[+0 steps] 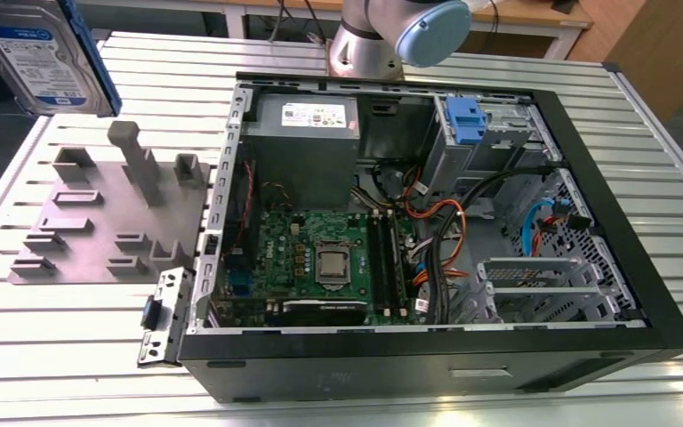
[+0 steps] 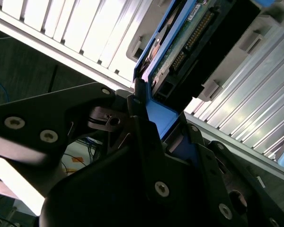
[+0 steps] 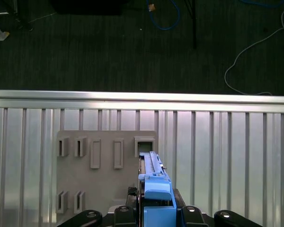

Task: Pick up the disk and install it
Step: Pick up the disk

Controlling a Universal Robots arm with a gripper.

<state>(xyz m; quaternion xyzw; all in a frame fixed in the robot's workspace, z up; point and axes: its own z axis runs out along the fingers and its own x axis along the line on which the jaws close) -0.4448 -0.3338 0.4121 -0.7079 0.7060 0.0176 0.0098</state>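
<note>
Pick-up stage complete, installation outstanding. The gripper (image 2: pixel 157 122) is clamped on the disk (image 1: pixel 43 55): in the second wrist view its black fingers (image 2: pixel 138 124) press against either side of the blue caddy rail, with the drive's connector edge pointing away from them. In the exterior view the disk hangs upright, label outward, at that view's upper left, beyond the grey fixture plate (image 1: pixel 81 227). In the first wrist view it appears edge-on (image 3: pixel 154 182) above the plate, close to an empty slot (image 3: pixel 144 145). It seems to be clear of the plate, though the gap between them is hard to judge from this angle. The open computer case (image 1: pixel 603 222) lies on the slatted table (image 1: pixel 674 191), well apart from the disk. Its drive cage (image 1: pixel 502 142), with a blue latch (image 1: pixel 466 117), holds no disk as far as can be seen. By this evidence, the installing half of the task is not yet done.
</note>
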